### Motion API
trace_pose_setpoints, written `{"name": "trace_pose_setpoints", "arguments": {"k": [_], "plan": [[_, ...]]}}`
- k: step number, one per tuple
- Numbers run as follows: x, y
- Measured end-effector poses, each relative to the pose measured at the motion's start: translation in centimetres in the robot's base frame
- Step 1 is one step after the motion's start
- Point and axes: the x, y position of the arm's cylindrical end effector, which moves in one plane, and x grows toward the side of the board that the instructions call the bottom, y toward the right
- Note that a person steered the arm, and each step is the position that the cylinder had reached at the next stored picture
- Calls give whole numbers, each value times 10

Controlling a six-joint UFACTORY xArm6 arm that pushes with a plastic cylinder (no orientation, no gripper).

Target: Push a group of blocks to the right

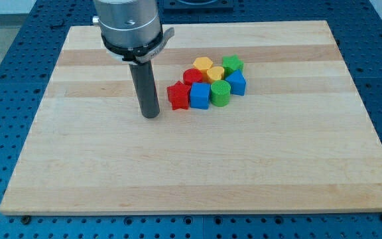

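Bright, even overhead light; soft, faint shadows.

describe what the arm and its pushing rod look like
The arm's end is a wide silver-grey metal cylinder with a black ring and a small bracket beneath it. From it hangs a straight, smooth dark grey rod ending in my tip, blunt and flat. No cables or markings are visible.

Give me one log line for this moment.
tip: view's left of cluster, short gap | nearest: red star block | cluster: eight blocks bunched, upper centre of wooden board | push: not yet in contact
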Motion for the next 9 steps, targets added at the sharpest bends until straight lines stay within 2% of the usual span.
{"name": "trace_pose_setpoints", "arguments": {"k": [9], "plan": [[-25, 40]]}}
